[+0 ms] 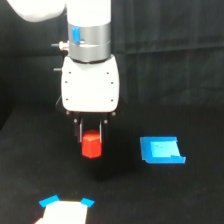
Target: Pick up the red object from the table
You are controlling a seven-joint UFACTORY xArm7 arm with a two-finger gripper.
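The red object [91, 145] is a small red-orange stubby block. It sits between the two dark fingers of my gripper [91, 139], below the white gripper body in the middle of the exterior view. The fingers stand close on either side of its top, shut on it. Whether the block rests on the black table [130, 195] or hangs just above it, I cannot tell.
A flat blue square piece [161, 150] lies on the table to the exterior view's right of the gripper. A white patch with blue-taped corners [65, 211] sits at the bottom edge. A black curtain hangs behind.
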